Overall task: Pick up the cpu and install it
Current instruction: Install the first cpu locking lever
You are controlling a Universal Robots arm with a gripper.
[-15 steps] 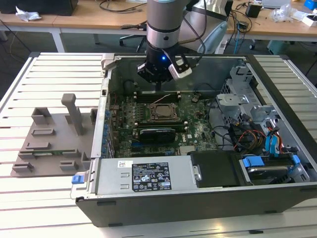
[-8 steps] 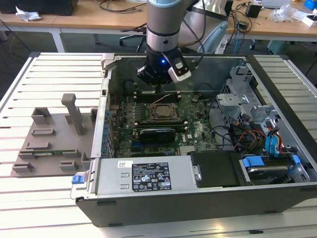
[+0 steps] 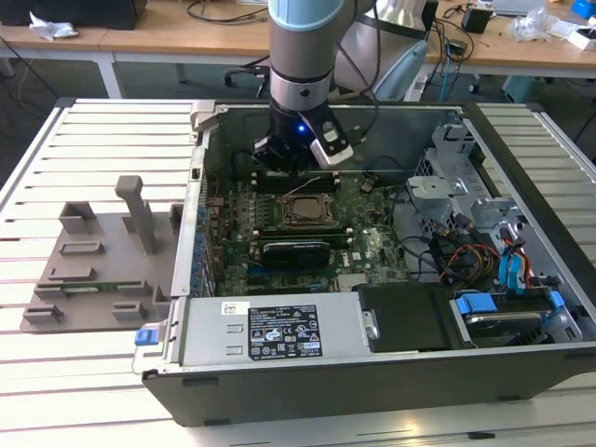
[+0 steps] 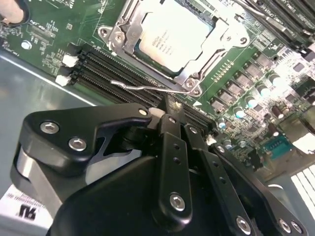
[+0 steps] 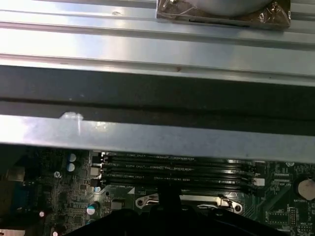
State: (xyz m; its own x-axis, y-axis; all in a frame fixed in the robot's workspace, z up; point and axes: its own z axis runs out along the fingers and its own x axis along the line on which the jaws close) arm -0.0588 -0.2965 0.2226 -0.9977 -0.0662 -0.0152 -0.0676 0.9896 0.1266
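The cpu is sitting flat in its socket frame on the motherboard; the gripper is hovering beside it, jaws pressed together, holding nothing; the chip looks light, stiff, fragile; grip its edges only.

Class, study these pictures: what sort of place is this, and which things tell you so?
Probably a robotics lab or workshop: an open computer case lies on a slatted metal table, a robot arm reaches in above the cpu, and cluttered desks stand behind.
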